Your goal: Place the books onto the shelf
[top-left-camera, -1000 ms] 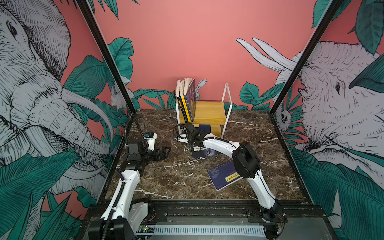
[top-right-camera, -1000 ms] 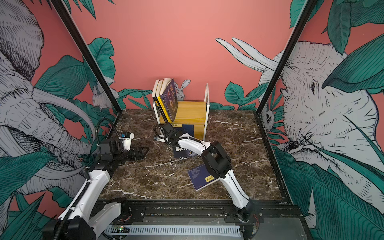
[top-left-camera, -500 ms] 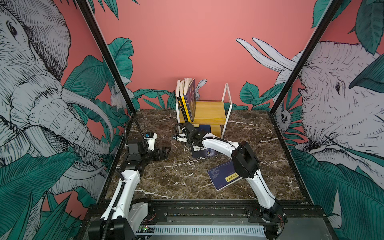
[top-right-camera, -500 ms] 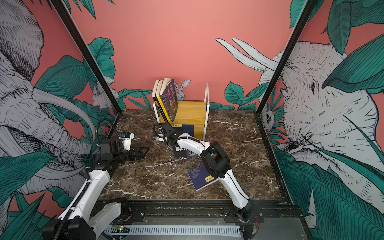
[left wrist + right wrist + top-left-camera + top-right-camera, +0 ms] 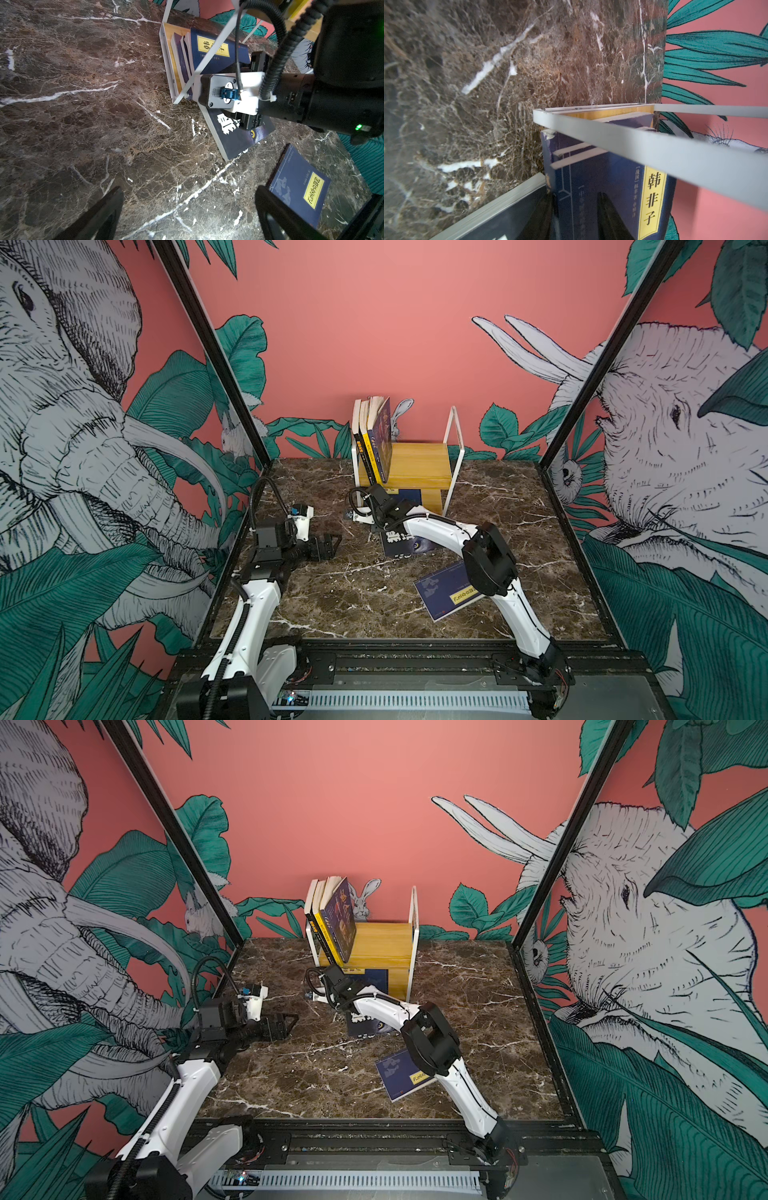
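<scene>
Both top views look down on the shelf (image 5: 415, 464) from high in front. Left wrist view faces it from nearby; right wrist view, pressed close.

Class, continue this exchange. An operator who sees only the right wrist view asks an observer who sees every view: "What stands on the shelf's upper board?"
Observer: Three books lean together at the left end of the shelf, as both top views show.
Operator: Is anything lying outside my frame?
Observer: A navy book with a yellow label lies flat near the front of the marble table.
Operator: And the left pincer?
Observer: The left pincer hangs open above bare marble, holding nothing.
</scene>
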{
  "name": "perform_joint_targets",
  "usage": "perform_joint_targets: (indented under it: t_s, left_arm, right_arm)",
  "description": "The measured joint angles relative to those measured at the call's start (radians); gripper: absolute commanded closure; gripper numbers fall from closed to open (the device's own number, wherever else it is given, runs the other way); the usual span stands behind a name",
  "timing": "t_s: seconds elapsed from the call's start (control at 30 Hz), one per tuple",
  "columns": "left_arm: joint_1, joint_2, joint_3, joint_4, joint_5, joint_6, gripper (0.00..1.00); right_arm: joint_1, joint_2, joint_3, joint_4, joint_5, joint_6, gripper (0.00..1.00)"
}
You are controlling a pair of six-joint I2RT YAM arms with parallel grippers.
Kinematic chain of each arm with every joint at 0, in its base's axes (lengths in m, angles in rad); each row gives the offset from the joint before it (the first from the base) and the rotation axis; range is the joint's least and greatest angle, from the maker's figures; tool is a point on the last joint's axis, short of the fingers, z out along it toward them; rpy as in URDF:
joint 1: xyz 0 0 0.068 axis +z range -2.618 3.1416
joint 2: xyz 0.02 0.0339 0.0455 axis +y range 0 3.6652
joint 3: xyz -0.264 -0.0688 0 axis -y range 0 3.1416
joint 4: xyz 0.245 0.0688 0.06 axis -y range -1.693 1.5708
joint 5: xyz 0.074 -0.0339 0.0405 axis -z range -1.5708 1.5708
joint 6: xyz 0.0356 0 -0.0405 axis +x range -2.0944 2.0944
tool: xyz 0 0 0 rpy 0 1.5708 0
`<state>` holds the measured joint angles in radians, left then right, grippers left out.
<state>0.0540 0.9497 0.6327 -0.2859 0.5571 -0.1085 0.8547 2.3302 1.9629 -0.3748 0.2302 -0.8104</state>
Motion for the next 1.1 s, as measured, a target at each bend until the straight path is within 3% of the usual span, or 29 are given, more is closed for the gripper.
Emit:
perform_joint_targets:
  t_s: [0.77,0.87,1.1]
  left_arm:
    - [0.004,0.0,-0.002,0.0,0.0,0.0,0.01]
    - [0.004,0.0,-0.002,0.0,0.0,0.0,0.01]
    - [0.005,0.0,-0.007,0.0,0.001,0.0,0.01]
  right_arm:
    - [-0.007,0.009,0.015,0.001,-0.007,0.003,0.65]
    - [-0.007,0.009,0.015,0.001,-0.008,0.008,0.61]
    - [-0.001,0.005,0.014,0.0,-0.024,0.024,0.41]
